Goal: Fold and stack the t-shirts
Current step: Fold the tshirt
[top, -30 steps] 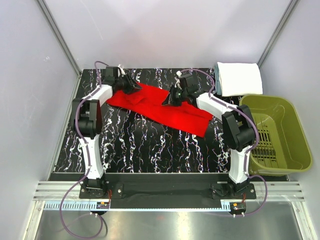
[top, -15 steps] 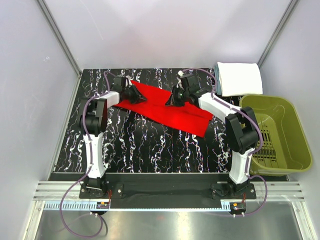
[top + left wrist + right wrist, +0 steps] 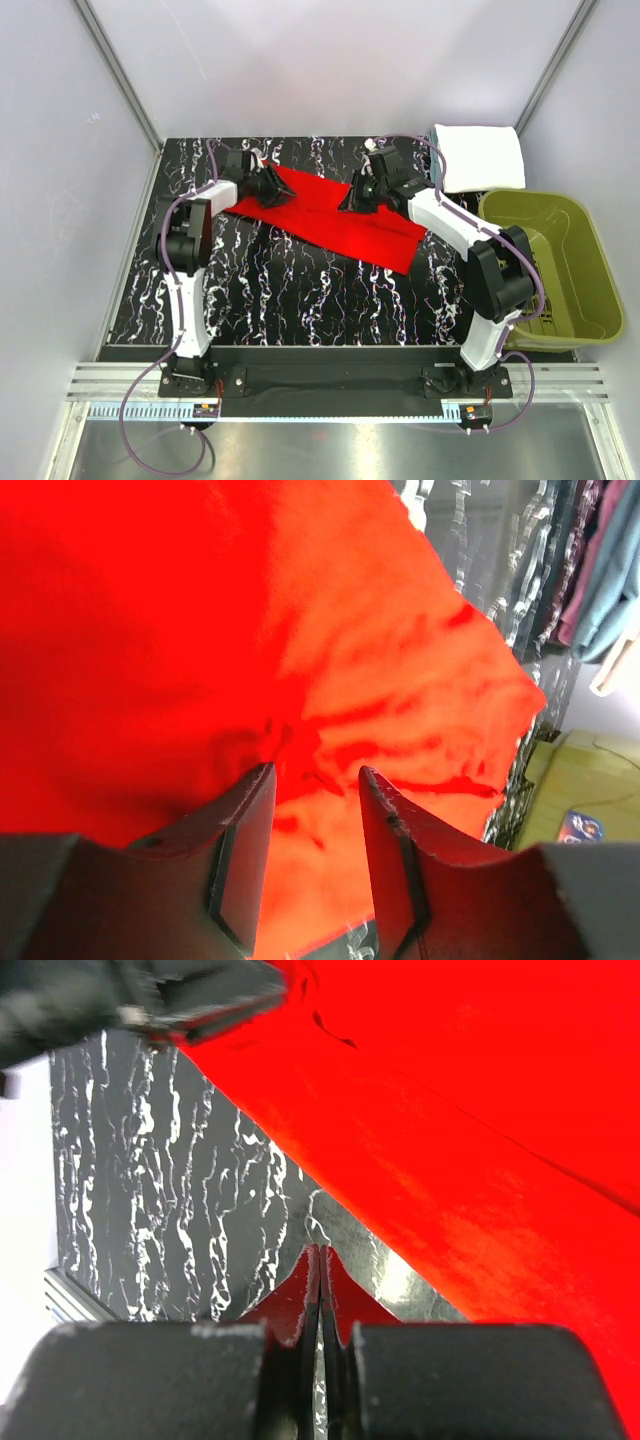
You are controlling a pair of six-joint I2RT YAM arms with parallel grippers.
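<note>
A bright red t-shirt [image 3: 335, 222] lies spread on the black marbled table [image 3: 270, 290], running from back left to front right. My left gripper [image 3: 275, 190] hangs over its left end. In the left wrist view the gripper [image 3: 315, 770] is open, with wrinkled red cloth [image 3: 350, 630] below the gap and nothing between the fingers. My right gripper [image 3: 353, 200] is above the middle of the shirt. In the right wrist view the gripper [image 3: 320, 1250] is shut, with red showing at its fingertips, near the red shirt's edge [image 3: 480, 1110]. A folded white t-shirt [image 3: 480, 155] lies at the back right, with a pale blue edge [image 3: 432, 165] under it.
An olive-green plastic basket [image 3: 555, 265] stands at the right, beside the right arm. Grey walls close in the table at the back and both sides. The left gripper [image 3: 190, 1000] shows at the top left of the right wrist view.
The left gripper moved down over the shirt's left end. The shirt's bunched left part now lies flatter. The right arm swung a little to the right.
</note>
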